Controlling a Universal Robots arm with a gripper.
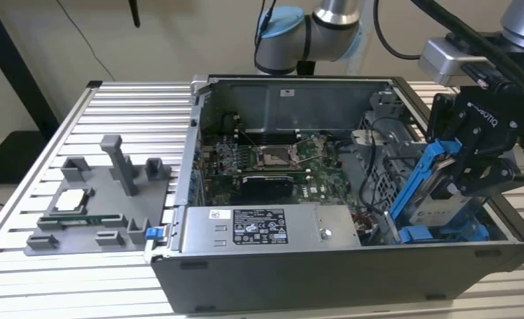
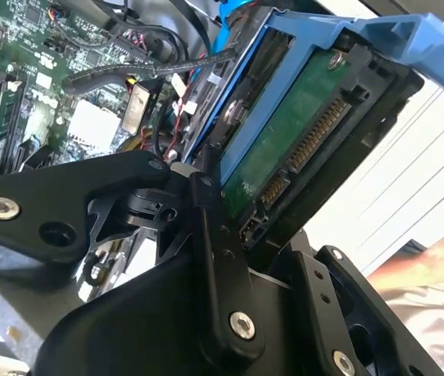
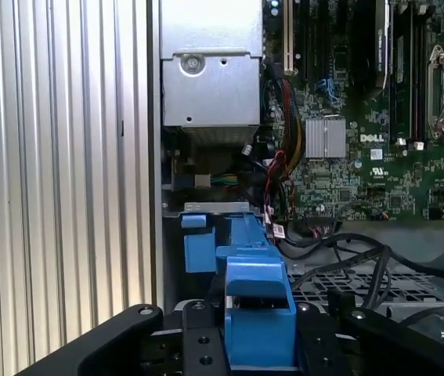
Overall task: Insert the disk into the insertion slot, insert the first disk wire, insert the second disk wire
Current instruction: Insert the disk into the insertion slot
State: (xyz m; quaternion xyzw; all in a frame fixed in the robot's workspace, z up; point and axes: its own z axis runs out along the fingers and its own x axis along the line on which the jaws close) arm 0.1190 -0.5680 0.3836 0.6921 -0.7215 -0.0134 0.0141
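Observation:
My gripper is shut on the disk, a silver-grey drive in a bright blue carrier, held tilted over the case's corner at the exterior view's right. The second wrist view shows the disk's green board and connectors between the gripper's fingers. In the first wrist view the blue carrier sits in the gripper. Below it lies the insertion slot, a grey perforated bay with a blue tab. Black cables lie across the bay; I cannot tell which are the disk wires.
The open case holds a silver power-supply box and a motherboard with a CPU socket. A grey fixture with parts stands on the slatted table at the exterior view's left. A person's hand shows beyond the case.

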